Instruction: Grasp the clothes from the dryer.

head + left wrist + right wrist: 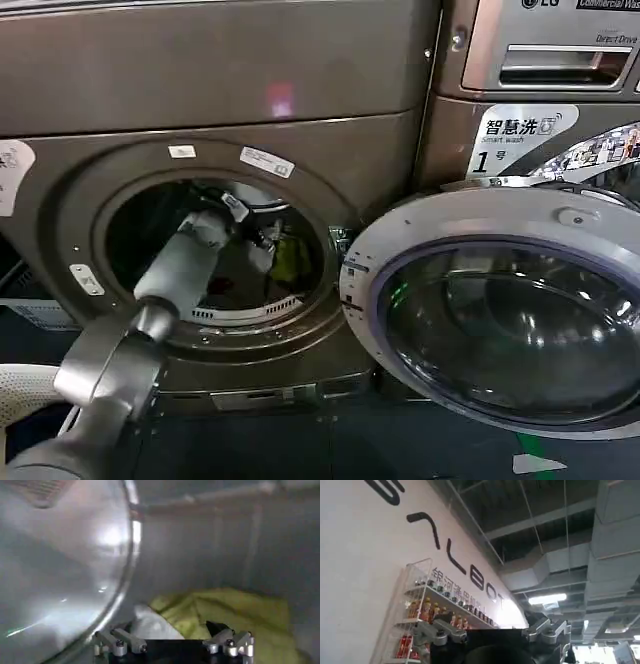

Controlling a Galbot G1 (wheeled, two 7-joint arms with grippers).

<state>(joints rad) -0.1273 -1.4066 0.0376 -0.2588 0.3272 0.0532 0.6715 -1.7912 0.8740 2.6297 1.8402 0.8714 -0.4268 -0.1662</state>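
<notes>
The bronze-brown dryer [200, 80] faces me with its round porthole open. My left arm reaches through the opening, and the left gripper [262, 238] is deep in the metal drum [60, 565]. Clothes lie on the drum floor: a yellow-green piece [286, 258] [235, 612] and a pale grey-white piece [147, 625] beside it. The left gripper [172, 642] hovers just short of them, open, with nothing between its jaws. My right gripper [492, 640] is parked away from the machine, pointing up at the ceiling, open and empty.
The dryer's round glass door [500, 320] hangs open to the right of the porthole, low and close to me. A second machine with an LG drawer panel [560, 60] stands at the upper right. The porthole rim [330, 230] surrounds my left forearm.
</notes>
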